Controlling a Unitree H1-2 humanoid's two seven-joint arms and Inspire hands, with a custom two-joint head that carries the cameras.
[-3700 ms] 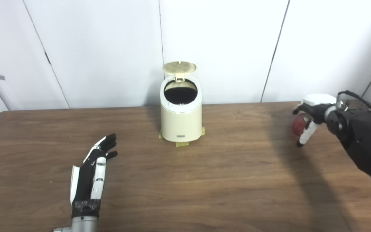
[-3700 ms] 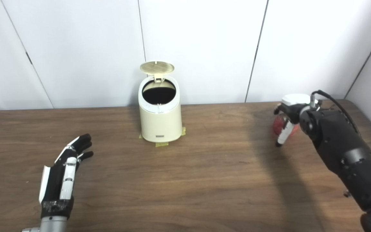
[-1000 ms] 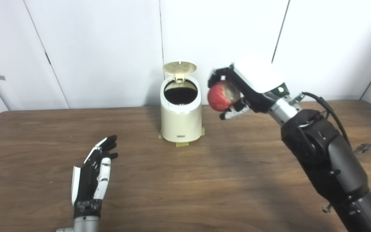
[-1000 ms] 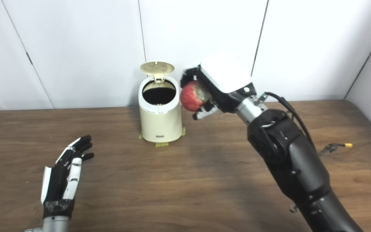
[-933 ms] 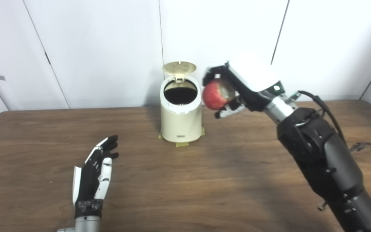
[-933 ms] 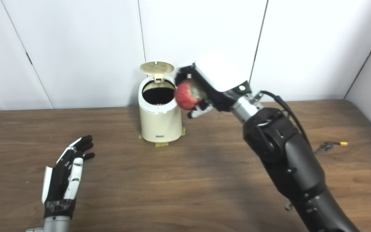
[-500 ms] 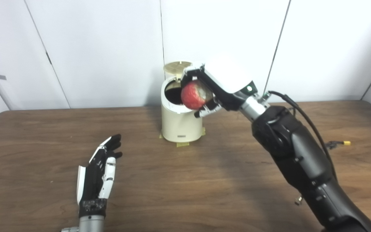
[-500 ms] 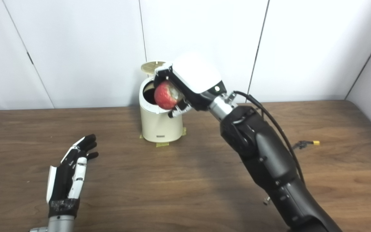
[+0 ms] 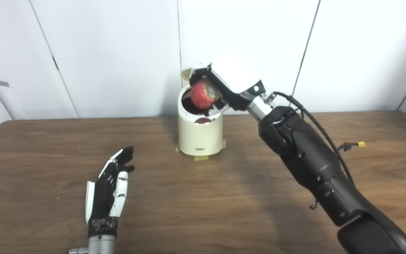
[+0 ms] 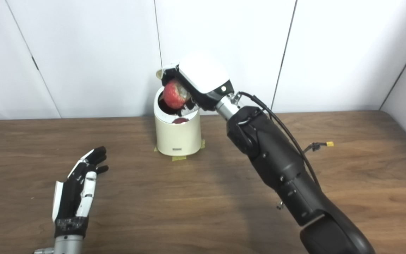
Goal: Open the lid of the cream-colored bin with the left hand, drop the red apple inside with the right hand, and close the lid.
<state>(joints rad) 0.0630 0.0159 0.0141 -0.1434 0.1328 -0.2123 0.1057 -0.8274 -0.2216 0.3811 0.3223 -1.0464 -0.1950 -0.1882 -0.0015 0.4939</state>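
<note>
White wall panels stood behind the brown wooden surface [image 9: 224, 197]. The right hand [image 9: 229, 86] hung over the cream-colored bin [image 9: 200, 135], fingers wrapped round the red apple [image 9: 201, 98] right above the mouth, lid [image 9: 186, 73] up behind. Drop step: it needed only a release. Half a second before, the apple was already held over the rim. The left hand [image 9: 108, 192] lay open, idle.

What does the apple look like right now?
The apple is round and red with a paler, yellowish patch on one side. The right hand is shut on it, fingers curled over its top. It hangs just above the open mouth of the cream bin, not yet dropped in.
</note>
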